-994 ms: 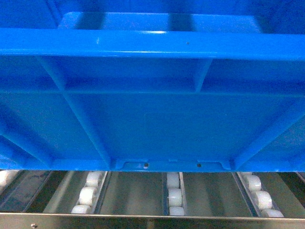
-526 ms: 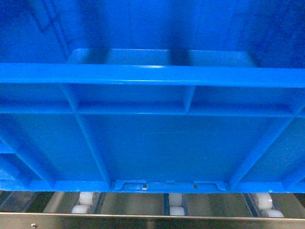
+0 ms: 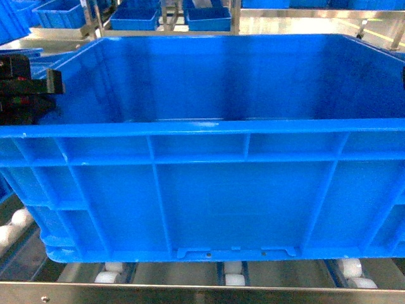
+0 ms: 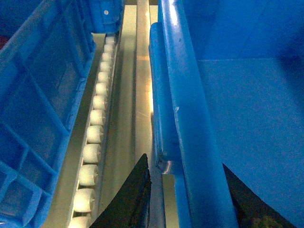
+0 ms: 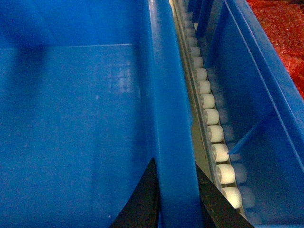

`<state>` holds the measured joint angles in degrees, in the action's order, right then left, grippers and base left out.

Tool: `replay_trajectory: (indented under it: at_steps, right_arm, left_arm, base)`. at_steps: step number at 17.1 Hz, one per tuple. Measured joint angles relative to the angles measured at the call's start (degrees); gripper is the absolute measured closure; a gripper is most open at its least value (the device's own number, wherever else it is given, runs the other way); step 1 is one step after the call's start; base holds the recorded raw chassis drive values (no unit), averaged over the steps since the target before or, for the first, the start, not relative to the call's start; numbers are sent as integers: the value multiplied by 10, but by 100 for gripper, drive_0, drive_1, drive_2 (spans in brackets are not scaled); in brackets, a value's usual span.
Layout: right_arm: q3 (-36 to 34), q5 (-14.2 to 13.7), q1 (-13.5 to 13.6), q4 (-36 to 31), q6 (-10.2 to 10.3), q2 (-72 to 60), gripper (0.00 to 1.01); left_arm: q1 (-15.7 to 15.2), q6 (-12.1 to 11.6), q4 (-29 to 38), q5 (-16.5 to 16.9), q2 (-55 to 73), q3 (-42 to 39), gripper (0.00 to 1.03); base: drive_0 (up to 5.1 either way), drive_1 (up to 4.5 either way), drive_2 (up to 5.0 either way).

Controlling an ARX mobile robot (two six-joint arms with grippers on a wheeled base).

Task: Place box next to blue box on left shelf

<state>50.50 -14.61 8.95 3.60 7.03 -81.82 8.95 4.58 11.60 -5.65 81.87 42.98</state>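
Note:
The box (image 3: 209, 190), a large bright blue ribbed crate, sits level on the white rollers (image 3: 233, 278) of the left shelf (image 3: 190, 292) and fills the head view. My left gripper (image 4: 185, 164) straddles its left rim. The inner finger lies by the wall and the outer finger (image 4: 137, 194) stands a sliver off the rim. My right gripper (image 5: 175, 164) is shut on the box's right rim (image 5: 171, 118), with both fingers pressed against it. Another blue box (image 4: 33, 118) stands close on the left, across one roller lane (image 4: 95, 133).
A further blue crate (image 5: 256, 118) stands on the right, beyond a roller lane (image 5: 209, 114), with red material (image 5: 280, 28) behind it. Smaller blue bins (image 3: 133, 19) sit on racks at the back. The left arm's black body (image 3: 28, 82) hangs by the box's left rim.
The box has dropped from close up in front of the head camera onto the rollers. Its open inside and the racks behind it now show.

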Motion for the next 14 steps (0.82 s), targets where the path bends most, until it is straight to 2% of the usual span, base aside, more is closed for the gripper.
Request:
replay_trajectory:
  at_steps: [5, 10, 11, 14]
  right_arm:
    - [-4, 6, 0, -4, 20, -40, 90]
    - [-6, 6, 0, 3, 20, -44, 89]
    - [-8, -31, 8, -2, 29, -44, 76]
    - [-8, -49, 7, -16, 39, -21, 49]
  left_arm:
    - [-2, 0, 21, 13, 46, 6, 71]
    - [2, 4, 15, 16, 56, 5, 70]
    - [11, 13, 32, -19, 56, 5, 57]
    - [14, 29, 45, -18, 26, 10, 28]
  base:
    - [0, 0, 0]
    - [0, 0, 0]
    - [0, 0, 0]
    - [0, 0, 0]
